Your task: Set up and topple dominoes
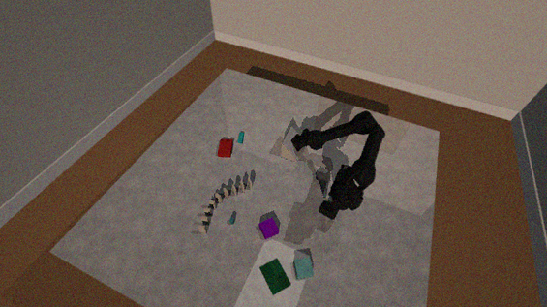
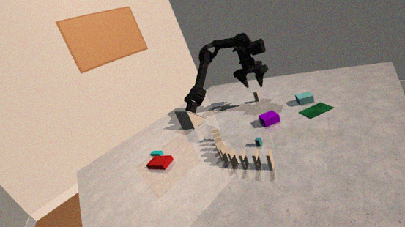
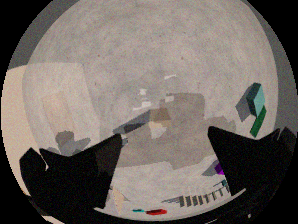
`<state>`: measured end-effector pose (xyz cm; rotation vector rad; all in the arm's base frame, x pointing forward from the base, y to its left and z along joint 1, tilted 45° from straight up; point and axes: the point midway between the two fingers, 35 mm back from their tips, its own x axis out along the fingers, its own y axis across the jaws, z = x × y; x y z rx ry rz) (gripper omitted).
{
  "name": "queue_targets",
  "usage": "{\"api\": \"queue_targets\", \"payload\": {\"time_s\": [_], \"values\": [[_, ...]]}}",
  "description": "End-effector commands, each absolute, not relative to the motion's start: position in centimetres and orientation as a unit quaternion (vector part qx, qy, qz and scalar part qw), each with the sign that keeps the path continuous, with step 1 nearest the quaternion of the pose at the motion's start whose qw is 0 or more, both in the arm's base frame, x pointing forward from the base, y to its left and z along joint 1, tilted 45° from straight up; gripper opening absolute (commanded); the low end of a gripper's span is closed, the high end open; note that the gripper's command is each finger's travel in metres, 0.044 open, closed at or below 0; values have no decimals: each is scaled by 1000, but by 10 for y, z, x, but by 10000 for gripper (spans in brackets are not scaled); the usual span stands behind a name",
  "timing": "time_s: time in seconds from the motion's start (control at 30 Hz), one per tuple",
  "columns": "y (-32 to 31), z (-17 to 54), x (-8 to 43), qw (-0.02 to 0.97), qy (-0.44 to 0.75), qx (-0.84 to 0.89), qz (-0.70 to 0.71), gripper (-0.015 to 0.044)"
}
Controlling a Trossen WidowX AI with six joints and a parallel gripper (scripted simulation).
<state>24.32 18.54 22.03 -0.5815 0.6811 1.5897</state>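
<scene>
Open tabletop (image 1: 359, 274) (image 2: 362, 144) flanks the curved domino row (image 1: 221, 193) (image 2: 232, 157); the purple block (image 1: 269, 227) (image 2: 269, 119) (image 3: 220, 169) sits to one side of the clear space between row and end effector (image 1: 328, 209) (image 2: 254, 85) (image 3: 166, 135).

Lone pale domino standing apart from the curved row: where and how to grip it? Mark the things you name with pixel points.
I'd take the lone pale domino (image 2: 256, 96) (image 3: 160, 117) by its upper half, straight down from above, closing on opposite broad faces. It stands upright, tall and slim, with room around it; the open tool (image 1: 342, 197) (image 2: 254, 86) (image 3: 166, 135) points down above it. Can't tell whether the finger angle matches those faces.
</scene>
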Motion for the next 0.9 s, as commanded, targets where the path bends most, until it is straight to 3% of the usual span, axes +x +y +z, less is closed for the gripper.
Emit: {"api": "queue_targets", "payload": {"time_s": [0.0,0.53,0.87], "values": [[203,203,237,609,296,-251,692,440],[221,185,232,610,295,-249,692,440],[221,185,232,610,295,-249,692,177]]}}
